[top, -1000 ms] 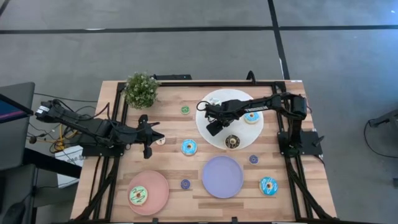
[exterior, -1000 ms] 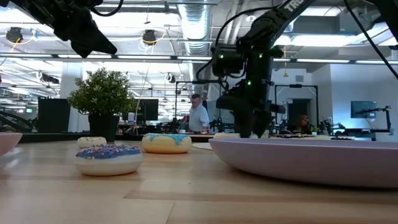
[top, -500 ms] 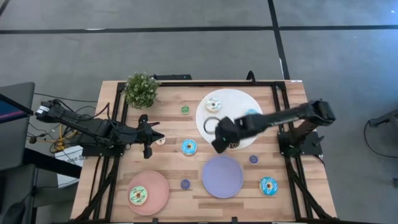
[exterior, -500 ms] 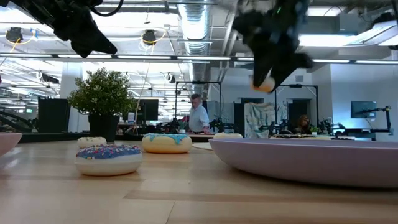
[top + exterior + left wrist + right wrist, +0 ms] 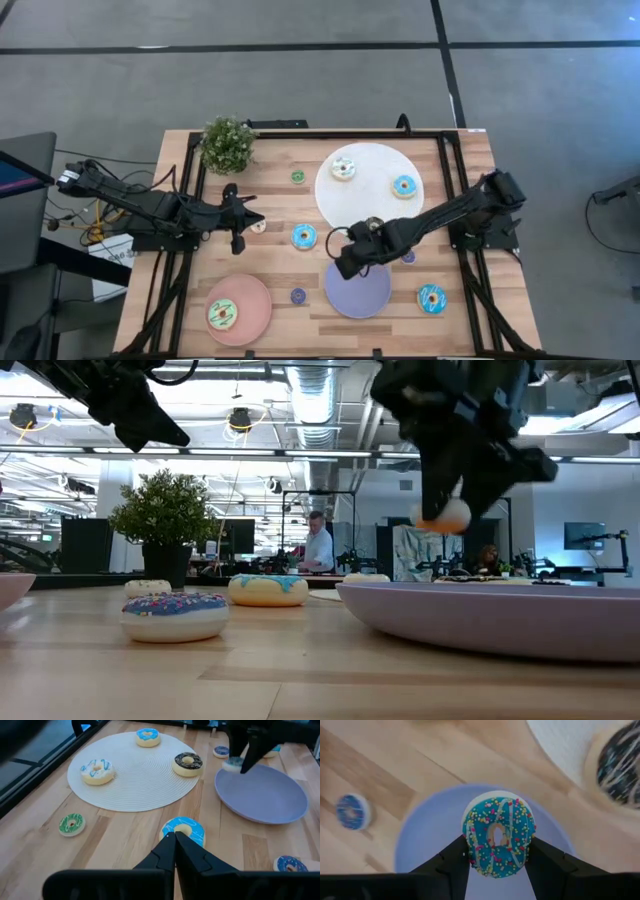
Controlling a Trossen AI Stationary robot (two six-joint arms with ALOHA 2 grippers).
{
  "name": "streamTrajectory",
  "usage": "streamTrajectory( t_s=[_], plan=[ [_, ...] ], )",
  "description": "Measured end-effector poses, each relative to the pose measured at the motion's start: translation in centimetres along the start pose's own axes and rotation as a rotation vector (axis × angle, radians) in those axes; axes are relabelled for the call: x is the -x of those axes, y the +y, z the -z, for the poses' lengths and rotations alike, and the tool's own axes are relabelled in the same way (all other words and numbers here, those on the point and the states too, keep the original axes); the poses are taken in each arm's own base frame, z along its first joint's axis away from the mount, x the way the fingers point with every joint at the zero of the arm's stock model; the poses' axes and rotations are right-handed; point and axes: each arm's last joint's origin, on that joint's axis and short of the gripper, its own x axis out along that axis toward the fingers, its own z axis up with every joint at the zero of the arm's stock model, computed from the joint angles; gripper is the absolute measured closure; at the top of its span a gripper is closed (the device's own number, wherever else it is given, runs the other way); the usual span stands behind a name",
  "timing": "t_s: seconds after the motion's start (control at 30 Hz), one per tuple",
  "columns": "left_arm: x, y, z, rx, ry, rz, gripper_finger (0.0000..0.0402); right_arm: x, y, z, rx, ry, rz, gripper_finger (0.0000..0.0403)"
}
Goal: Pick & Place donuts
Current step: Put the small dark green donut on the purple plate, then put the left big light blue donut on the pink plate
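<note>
Moved since the earlier frame: right hand [image 5: 350,262], formerly over the white plate [image 5: 385,220], now above the far edge of the purple plate [image 5: 368,295], carrying a donut off the white one.

Right hand: pinching a teal sprinkled donut [image 5: 499,834] by its sides, held in the air over the purple plate, not touching it.

Left hand [image 5: 237,243]: pressed together, empty, waiting over the desk [image 5: 270,275] left of centre, near a tiny cream donut [image 5: 259,227].

White plate: white-iced donut [image 5: 343,168], blue-iced donut [image 5: 404,186], chocolate donut [image 5: 187,763] at its near edge.

Desk, loose: blue donut [image 5: 304,237] at centre; blue donut [image 5: 431,298] near right; tiny green donut [image 5: 298,177] far; tiny purple donuts [image 5: 298,296] and [image 5: 408,256].

Pink plate [image 5: 250,292], near left: one green-iced donut [image 5: 222,315].

Potted plant [image 5: 226,144]: far left corner.

Risk, as judged: the donut hangs close to the purple plate's far rim, so a release here could land it on the rim and let it roll onto the desk. A drop from height could bounce it out. The grip looks shallow on the sides, so a slip in transit is possible.
</note>
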Motion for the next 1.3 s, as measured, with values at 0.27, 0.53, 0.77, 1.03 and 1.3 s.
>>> streamTrajectory(
  t_s=[0.27, 0.53, 0.77, 1.03, 1.3],
  plan=[
    [0.0, 0.1, 0.0, 0.003, -0.012, -0.032, 0.0401, -2.7, 0.8, 1.2, -0.055, 0.030, 0.008, 0.0239],
    [0.0, 0.1, -0.1, 0.006, -0.014, -0.032, 0.0401, -3.1, 0.7, 1.2, -0.103, 0.047, 0.027, 0.0221],
    [0.0, 0.1, 0.0, 0.006, -0.011, -0.029, 0.0401, -3.2, 0.6, 1.3, -0.102, 0.055, 0.038, 0.0177],
    [0.0, 0.1, 0.0, 0.007, -0.009, -0.024, 0.0401, -3.2, 0.6, 1.2, -0.105, 0.053, 0.038, 0.0159],
    [0.0, 0.1, 0.0, 0.006, -0.009, -0.024, 0.0401, -3.2, 0.6, 1.0, -0.100, 0.050, 0.038, 0.0159]
  ],
)
